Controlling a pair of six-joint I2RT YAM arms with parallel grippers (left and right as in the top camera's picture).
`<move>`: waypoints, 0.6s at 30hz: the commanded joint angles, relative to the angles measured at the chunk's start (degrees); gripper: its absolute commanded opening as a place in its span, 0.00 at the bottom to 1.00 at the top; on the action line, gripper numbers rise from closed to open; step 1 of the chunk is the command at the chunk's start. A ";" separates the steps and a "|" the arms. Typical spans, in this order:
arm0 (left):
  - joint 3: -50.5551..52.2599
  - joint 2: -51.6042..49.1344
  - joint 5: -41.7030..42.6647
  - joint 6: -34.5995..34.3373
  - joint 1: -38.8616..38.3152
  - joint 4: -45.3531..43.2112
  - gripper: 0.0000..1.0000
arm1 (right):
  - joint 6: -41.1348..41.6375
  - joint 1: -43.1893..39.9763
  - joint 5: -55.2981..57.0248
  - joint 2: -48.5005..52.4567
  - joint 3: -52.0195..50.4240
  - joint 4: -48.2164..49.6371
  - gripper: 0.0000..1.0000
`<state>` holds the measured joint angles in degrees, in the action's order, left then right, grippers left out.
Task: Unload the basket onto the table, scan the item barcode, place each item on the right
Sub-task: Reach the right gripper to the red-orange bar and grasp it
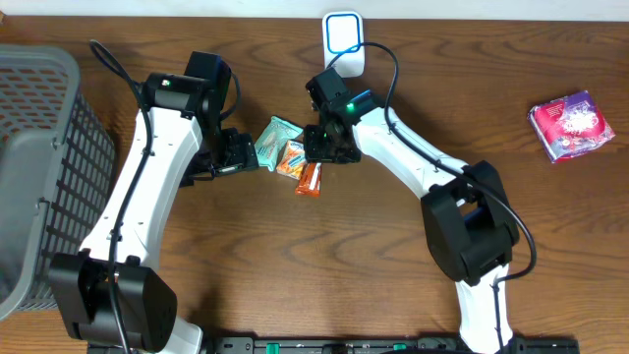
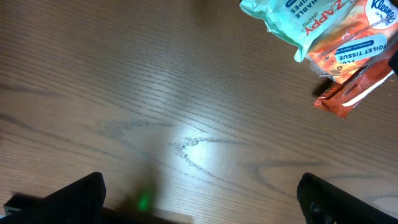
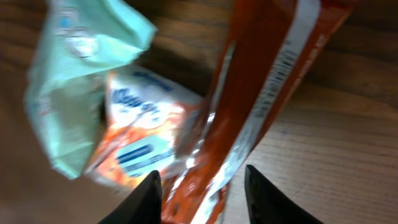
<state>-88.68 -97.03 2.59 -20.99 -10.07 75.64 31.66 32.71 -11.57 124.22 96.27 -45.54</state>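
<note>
The orange-red packet (image 3: pixel 267 81) sits between the fingers of the right gripper (image 3: pixel 203 173). Its long axis runs out past the fingertips and slants off to one side. The fingers are about half closed and straddle the packet's near end. One looks to touch its edge, but I cannot tell whether they actually pinch it. Just beside the packet on the gripper's other side lie an orange tissue pack (image 3: pixel 140 134) and a teal wipes packet (image 3: pixel 74 81), only the tissue pack touching or overlapping it.

The right arm is clearly the nearer one. The left gripper (image 2: pixel 200 180) hovers across the cluster from it, its fingers spread wide with nothing between them.

The white scanner (image 1: pixel 342 39) stands behind the right gripper, on the opposite side from the packet's free end. By my reading, the packet must be carried back that way with its printed face turned toward it.

A grey basket (image 1: pixel 39 167) stands well beyond the left arm, with nothing visible inside the part in view. A pink packet (image 1: pixel 572 125) lies well apart, out past the right arm.
</note>
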 commanded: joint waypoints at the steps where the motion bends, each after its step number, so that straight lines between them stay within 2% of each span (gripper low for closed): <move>1: 0.07 -0.37 -0.92 -0.09 0.13 0.20 0.98 | 1.05 0.35 2.82 3.43 -0.13 -1.11 0.37; 7: 0.07 -0.37 -0.92 -0.09 0.13 0.20 0.98 | 1.14 -0.39 10.14 3.61 0.02 -6.45 0.33; 9: 0.07 -0.37 -0.92 -0.11 0.13 0.20 0.98 | 1.14 -1.29 11.10 3.50 0.39 -9.51 0.29; 11: 0.07 -0.37 -0.92 -0.09 0.13 0.20 0.98 | 1.09 -2.49 11.08 2.99 1.01 -12.50 0.30; 16: 0.07 -0.37 -0.92 -0.11 0.13 0.20 0.98 | -2.27 -5.03 11.41 0.50 3.58 -19.23 0.40; 18: 0.07 -0.37 -0.92 -0.09 0.13 0.20 0.98 | -4.24 -5.35 11.45 -0.76 4.42 -20.87 0.53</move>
<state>-88.68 -97.03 2.59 -20.99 -10.07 75.64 31.00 28.08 -1.98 127.31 98.08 -65.30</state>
